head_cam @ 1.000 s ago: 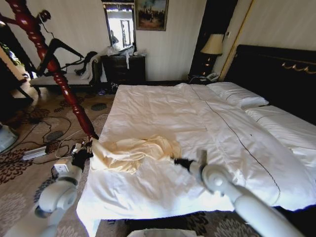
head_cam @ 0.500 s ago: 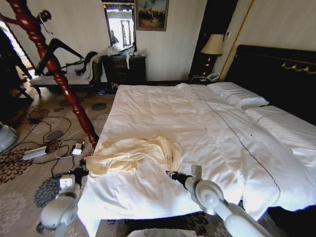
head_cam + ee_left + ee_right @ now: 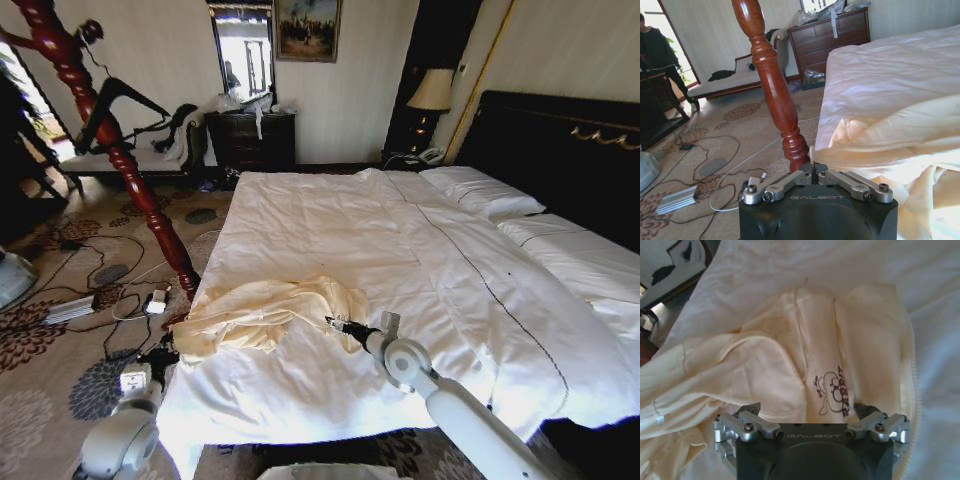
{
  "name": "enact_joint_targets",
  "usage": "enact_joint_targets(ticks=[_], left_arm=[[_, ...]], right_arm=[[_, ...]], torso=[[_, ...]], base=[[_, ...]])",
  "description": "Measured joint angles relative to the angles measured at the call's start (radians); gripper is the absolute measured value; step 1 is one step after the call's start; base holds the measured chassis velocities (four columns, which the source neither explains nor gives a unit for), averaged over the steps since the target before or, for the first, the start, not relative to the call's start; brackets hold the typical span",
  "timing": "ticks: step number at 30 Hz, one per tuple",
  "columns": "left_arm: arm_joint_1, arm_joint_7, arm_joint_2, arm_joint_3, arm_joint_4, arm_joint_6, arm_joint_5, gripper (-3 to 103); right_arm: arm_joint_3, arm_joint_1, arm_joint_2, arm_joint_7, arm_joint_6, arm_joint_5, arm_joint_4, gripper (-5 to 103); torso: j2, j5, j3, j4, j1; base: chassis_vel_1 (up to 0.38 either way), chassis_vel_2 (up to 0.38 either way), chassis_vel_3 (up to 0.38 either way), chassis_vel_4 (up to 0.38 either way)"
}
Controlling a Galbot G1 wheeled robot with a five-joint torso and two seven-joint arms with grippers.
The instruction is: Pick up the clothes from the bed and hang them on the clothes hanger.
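Observation:
The pale cream clothes (image 3: 270, 312) lie crumpled near the bed's (image 3: 400, 230) front left corner, with a printed logo facing up (image 3: 832, 395). My left gripper (image 3: 163, 352) hangs just off the bed's left edge, shut on the garment's stretched left corner (image 3: 813, 169). At the garment's right end, my right gripper (image 3: 335, 323) hovers just above the cream cloth near the logo, jaws spread wide (image 3: 810, 410). The black clothes hanger (image 3: 120, 92) hangs on the red-brown wooden stand at the far left.
The turned wooden stand post (image 3: 130, 170) rises from the carpet beside the bed's left edge, close to my left gripper (image 3: 772, 85). Cables and power adapters (image 3: 90, 290) litter the carpet. A dark dresser (image 3: 250, 140) and a lamp (image 3: 432, 90) stand at the far wall.
My left gripper has drawn back and down off the bed edge, dragging the garment's left corner with it. The right gripper has moved left up to the garment's right end.

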Motion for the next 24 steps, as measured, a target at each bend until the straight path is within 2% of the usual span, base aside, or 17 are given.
enact_joint_targets(ticks=[2,8,11,13,16,20,24], left_arm=[[0.0,-0.003,-0.004,-0.001,-0.002,0.002,0.002,0],[-0.006,-0.005,-0.004,-0.001,-0.002,0.007,0.001,0],[-0.014,-0.007,0.005,-0.003,0.003,0.01,-0.004,0],[-0.018,-0.007,0.007,-0.003,0.005,0.012,-0.007,0],[-0.028,-0.009,0.008,0.001,0.011,0.015,-0.012,0],[-0.035,-0.01,0.009,0.005,0.014,0.019,-0.013,0],[-0.035,-0.013,0.014,0.002,0.014,0.02,-0.017,0]], right_arm=[[0.002,0.009,0.012,0.016,-0.011,0.025,-0.01,100],[0.009,0.019,0.018,0.02,-0.005,0.01,0.006,100],[0.011,0.02,0.01,-0.001,0.044,-0.062,0.039,100],[0.011,0.016,0.008,-0.013,0.063,-0.074,0.058,100],[0.001,0.002,0.014,-0.035,0.086,-0.027,0.111,100],[-0.037,-0.006,0.031,-0.071,0.095,-0.03,0.096,100],[-0.052,0.006,0.064,-0.043,0.078,0.027,0.041,100]], torso=[[0.0,0.0,0.0,0.0001,0.0],[0.0,0.0,0.0,0.0002,0.0],[0.0,0.0,0.0,0.0002,0.0],[0.0,-0.0001,0.0,0.0002,0.0],[0.0,-0.0002,0.0,0.0001,0.0],[0.0,-0.0002,0.0,0.0002,0.0],[0.0,-0.0001,0.0,0.0002,0.0]], base=[[0.0,0.0,0.0,0.0],[0.0,0.0,0.0,0.0],[0.0,0.0,0.0,0.0],[0.0,0.0,0.0,0.0],[0.0,0.0,0.0,0.0],[0.0,0.0,0.0,0.0],[0.0,0.0,0.0,0.0]])
